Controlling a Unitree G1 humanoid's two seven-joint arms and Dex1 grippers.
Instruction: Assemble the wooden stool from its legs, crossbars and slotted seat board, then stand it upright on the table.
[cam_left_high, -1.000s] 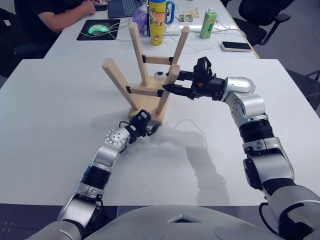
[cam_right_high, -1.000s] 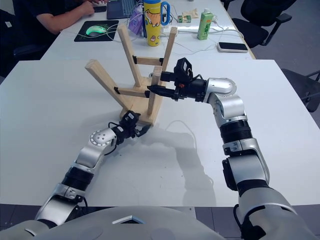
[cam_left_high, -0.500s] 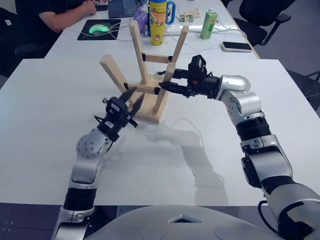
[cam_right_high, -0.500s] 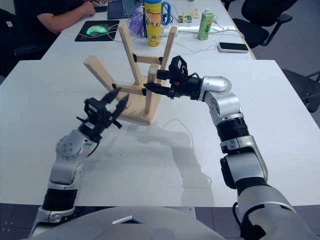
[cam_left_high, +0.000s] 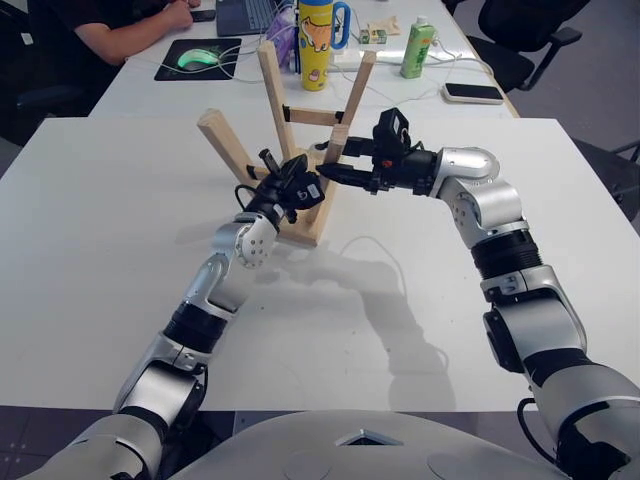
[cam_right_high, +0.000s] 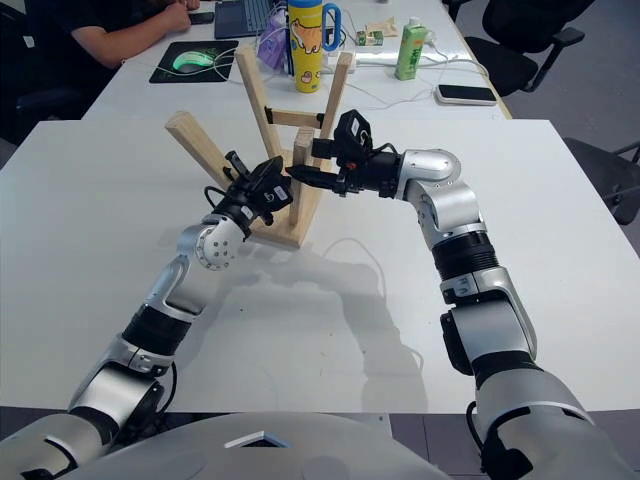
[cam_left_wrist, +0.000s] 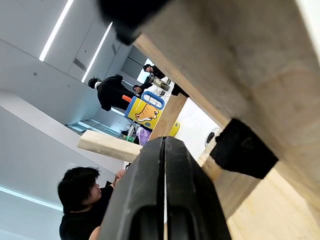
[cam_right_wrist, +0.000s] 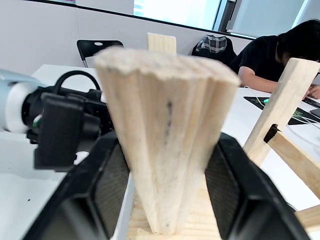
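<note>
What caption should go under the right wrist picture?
The right gripper clamps one wooden stool leg between its dark fingers.

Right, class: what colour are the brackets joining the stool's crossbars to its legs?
Black brackets on the pale stool; left wrist view shows them best.

Yellow mug (cam_left_high: 314, 45), green carton (cam_left_high: 417, 50), phone (cam_left_high: 471, 92) and mouse (cam_left_high: 200, 57) sit on the far table (cam_left_high: 150, 95).

Stool (cam_left_high: 313, 117) on table (cam_left_high: 120, 220), cup (cam_left_high: 314, 45) behind it
</note>
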